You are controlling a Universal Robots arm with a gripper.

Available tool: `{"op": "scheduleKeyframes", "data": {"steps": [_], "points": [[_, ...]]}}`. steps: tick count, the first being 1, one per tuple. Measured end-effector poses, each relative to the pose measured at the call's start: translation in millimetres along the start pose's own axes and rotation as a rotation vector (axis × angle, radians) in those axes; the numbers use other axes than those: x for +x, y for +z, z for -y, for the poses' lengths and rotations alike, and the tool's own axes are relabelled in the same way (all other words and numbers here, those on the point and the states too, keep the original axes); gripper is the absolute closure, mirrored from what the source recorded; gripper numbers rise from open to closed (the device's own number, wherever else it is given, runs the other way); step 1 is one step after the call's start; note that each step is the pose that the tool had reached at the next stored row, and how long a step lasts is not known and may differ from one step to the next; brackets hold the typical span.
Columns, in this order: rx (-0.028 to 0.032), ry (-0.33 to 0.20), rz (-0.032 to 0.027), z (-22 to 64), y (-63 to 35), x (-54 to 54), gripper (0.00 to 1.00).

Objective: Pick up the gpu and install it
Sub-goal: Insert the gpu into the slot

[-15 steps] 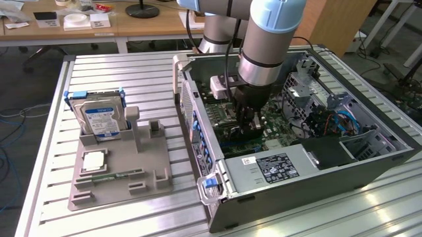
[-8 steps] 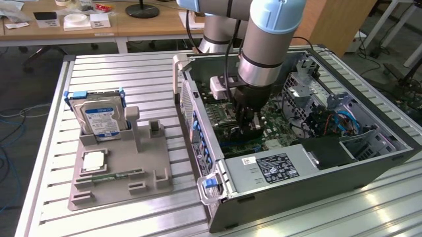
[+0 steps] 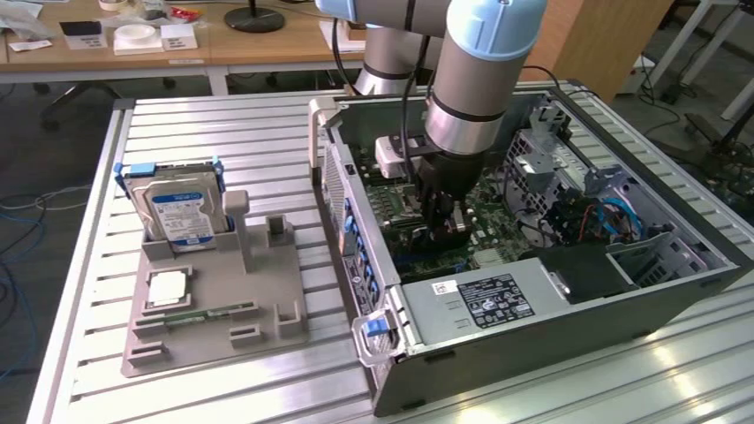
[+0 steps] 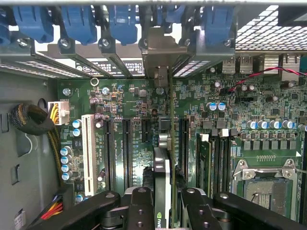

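The tool (image 4: pixel 164 201) grips the gpu (image 4: pixel 164 143) edge-on — held upright over the motherboard (image 4: pixel 124 100) slots inside the open computer case (image 3: pixel 566 309).

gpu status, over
Pincer shut on gpu, edge-on inside the case. Card upright over the motherboard slots, bracket at the rear openings. Nothing in the way.

A hard drive (image 3: pixel 180 209) stands in a grey holder (image 3: pixel 212 305) beside the open computer case (image 3: pixel 566 309).
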State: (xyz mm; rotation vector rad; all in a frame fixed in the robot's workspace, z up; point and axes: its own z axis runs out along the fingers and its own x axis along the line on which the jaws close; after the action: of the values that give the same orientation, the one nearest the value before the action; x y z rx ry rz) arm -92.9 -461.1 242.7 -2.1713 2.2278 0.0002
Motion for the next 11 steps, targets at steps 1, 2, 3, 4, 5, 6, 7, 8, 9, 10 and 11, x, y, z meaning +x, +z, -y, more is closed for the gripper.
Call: {"op": "scheduleKeyframes", "data": {"steps": [1,2,3,4,5,6,7,8,9,10,11], "points": [[-0.0009,0.000,0.0012,-0.3,0.2,-0.1,0.73],[0.0002,0.000,0.0010,-0.2,0.4,-0.1,0.73],[0.0004,0.000,0.0009,-0.2,0.4,-0.1,0.73],[0.0001,0.000,0.0002,-0.1,0.1,-0.1,0.66],[0.0000,0.000,0.0002,0.0,0.1,0.0,0.66],[0.0001,0.000,0.0002,0.0,0.1,0.0,0.66],[0.0000,0.000,0.0001,0.0,0.0,0.0,0.66],[-0.0001,0.000,-0.0002,0.0,-0.4,0.0,0.66],[-0.0001,0.000,-0.0002,0.0,-2.0,0.0,0.66],[0.0000,0.000,0.0000,0.1,-4.1,-0.1,0.66],[-0.0001,0.000,0.0000,0.1,-6.4,-0.1,0.66]]}}
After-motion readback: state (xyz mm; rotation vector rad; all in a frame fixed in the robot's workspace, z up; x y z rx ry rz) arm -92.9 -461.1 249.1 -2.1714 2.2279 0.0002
